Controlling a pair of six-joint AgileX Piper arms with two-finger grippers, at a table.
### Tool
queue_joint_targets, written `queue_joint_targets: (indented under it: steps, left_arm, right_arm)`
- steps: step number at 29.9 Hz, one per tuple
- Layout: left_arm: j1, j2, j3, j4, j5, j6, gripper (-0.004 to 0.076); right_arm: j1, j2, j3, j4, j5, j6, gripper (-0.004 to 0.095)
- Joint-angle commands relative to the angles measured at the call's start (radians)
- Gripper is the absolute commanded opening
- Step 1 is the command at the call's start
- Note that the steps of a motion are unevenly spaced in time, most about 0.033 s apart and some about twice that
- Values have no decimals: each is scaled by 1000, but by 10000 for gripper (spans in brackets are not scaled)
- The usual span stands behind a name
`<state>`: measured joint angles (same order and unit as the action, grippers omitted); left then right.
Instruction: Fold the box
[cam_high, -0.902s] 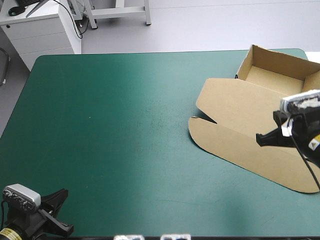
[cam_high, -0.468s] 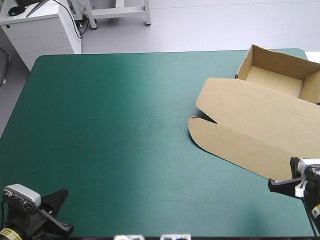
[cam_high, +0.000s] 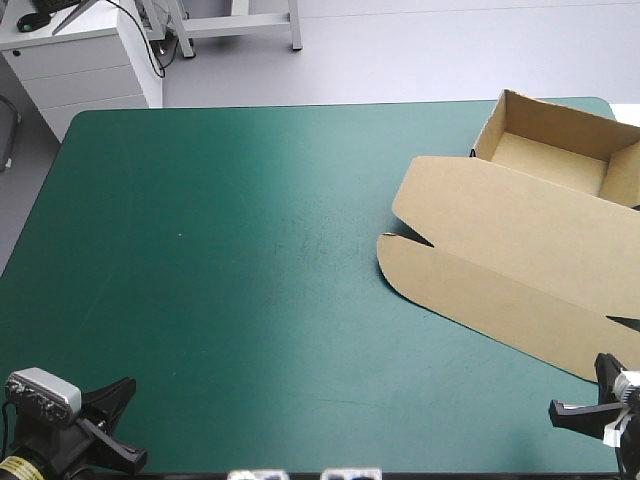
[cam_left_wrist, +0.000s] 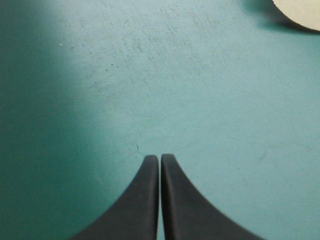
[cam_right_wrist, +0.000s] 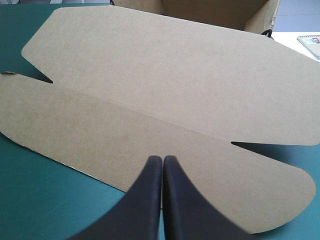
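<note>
Both arms sit low at the desk's (cam_high: 250, 250) near corners, left tool (cam_left_wrist: 160, 158) and right tool (cam_right_wrist: 163, 158) each shut. The box (cam_high: 510, 235), an open tray, lid flat, lies just ahead of the right tool.

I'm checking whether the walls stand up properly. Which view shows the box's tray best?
The high view: the tray is seen from above, open, walls raised. The right wrist view is mostly the flat lid, with only a strip of tray beyond. The left wrist view catches just a lid corner.
</note>
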<state>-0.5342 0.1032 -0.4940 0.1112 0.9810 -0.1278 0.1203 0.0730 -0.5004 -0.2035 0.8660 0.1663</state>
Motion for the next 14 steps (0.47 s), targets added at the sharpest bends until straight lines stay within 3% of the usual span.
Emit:
queue_joint_targets:
  steps: [1,14]
  left_arm:
    - [-3,17,-23,6,-68,-10,-8]
    - [-3,17,-23,8,-68,-10,-8]
  right_arm:
    - [1,13,-24,-21,-48,-9,0]
    - [1,9,20,30,-93,-38,0]
